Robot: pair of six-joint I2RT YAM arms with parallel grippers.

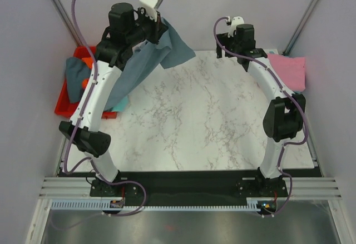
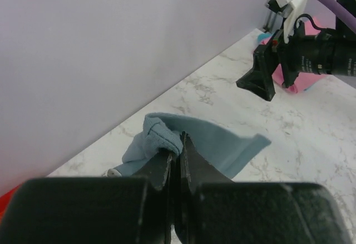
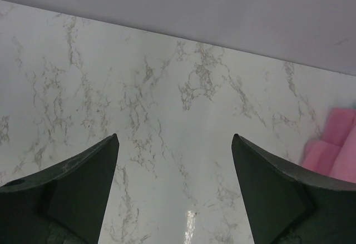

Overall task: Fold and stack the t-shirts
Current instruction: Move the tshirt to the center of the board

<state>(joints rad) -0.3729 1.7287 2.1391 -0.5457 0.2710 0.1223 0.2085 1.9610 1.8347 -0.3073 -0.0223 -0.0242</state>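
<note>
Over the bench (image 1: 211,122), the big blue-grey shirt (image 1: 175,49) is hanging at 11 o'clock with the left claw (image 2: 179,144) pinching it, probably lifting it clear of the red bin (image 1: 64,108) at 9 o'clock for spreading. The pink shirt (image 1: 289,69) is lying at 2 o'clock. The right claw (image 3: 175,137) is hovering beside it, spread and gripping nothing.

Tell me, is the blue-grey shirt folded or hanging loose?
Hanging loose: the blue-grey shirt drapes from the shut left gripper above the table.
</note>
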